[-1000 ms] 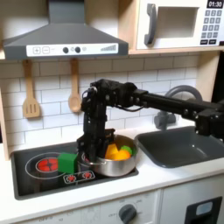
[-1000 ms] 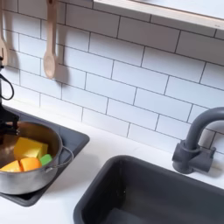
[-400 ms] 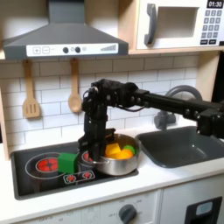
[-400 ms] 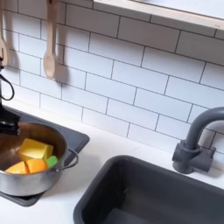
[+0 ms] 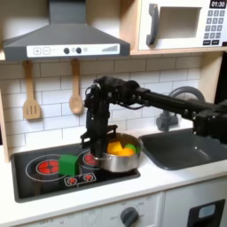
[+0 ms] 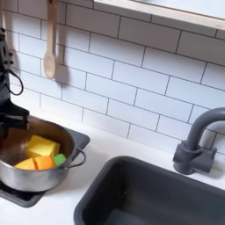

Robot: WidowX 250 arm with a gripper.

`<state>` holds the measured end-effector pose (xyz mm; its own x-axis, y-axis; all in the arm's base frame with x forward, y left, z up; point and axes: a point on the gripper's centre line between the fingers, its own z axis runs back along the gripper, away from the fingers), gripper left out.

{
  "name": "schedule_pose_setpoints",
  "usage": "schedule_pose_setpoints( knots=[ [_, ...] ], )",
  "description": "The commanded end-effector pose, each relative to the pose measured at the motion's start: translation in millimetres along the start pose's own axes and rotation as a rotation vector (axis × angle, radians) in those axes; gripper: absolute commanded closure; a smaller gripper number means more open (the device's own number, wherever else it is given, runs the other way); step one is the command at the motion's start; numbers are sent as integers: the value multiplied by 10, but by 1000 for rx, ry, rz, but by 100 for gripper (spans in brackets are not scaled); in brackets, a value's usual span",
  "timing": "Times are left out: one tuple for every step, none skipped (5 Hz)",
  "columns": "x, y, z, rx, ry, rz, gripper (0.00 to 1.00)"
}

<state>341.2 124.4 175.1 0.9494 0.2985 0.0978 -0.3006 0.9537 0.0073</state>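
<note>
the robot's hand (image 5: 92, 140) clamps the left rim of a steel pot (image 5: 118, 158) on the stove (image 5: 40, 168), yellow and orange pieces inside; a level, slow carry should keep them from spilling.

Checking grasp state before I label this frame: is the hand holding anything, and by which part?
Looks like the hand is at the metal pot, on its rim on the first exterior view's left. The fingers are too blurred to confirm a closed hold.
</note>
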Motion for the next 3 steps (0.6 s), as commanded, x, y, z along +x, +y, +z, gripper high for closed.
schedule_pose_setpoints(
  knots=[
    [225, -65, -11, 2, 3, 12, 100],
    [296, -45, -34, 1, 7, 37, 100],
    [349, -51, -24, 5, 2, 41, 100]
  ],
)
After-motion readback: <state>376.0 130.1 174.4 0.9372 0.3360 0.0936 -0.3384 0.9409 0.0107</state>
